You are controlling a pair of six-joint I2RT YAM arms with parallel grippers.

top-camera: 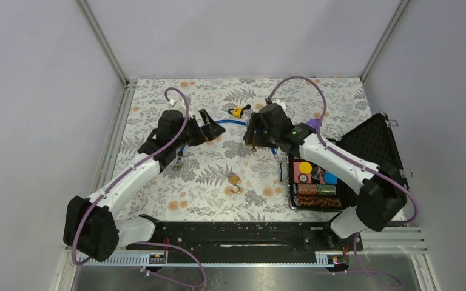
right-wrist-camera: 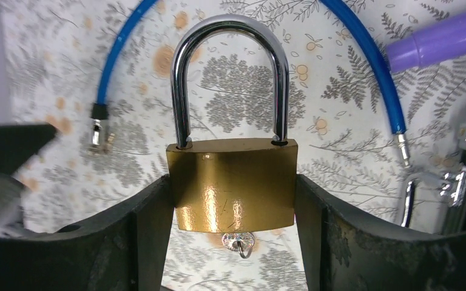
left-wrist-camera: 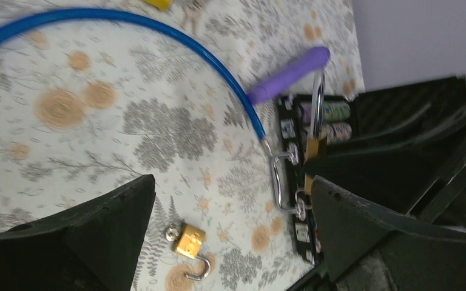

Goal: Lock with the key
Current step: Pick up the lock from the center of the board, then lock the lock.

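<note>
1. Right wrist: the right gripper (right-wrist-camera: pixel 233 203) pinches a large brass padlock (right-wrist-camera: pixel 233 182) by its body. The shackle points up with both legs seated, and a small silvery key (right-wrist-camera: pixel 238 242) pokes from the underside.
2. Left wrist: the left gripper (left-wrist-camera: pixel 230 182) hangs with fingers spread above the floral cloth (left-wrist-camera: pixel 97 121). Below lies a small brass padlock (left-wrist-camera: pixel 188 240), shackle open, and a blue cable (left-wrist-camera: pixel 158 29) arcs beyond.
3. From above: the held padlock is near the table's middle, left of the open black case (top-camera: pixel 376 142).

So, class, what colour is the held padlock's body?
Brass gold; the padlock shows best in right wrist view.
</note>
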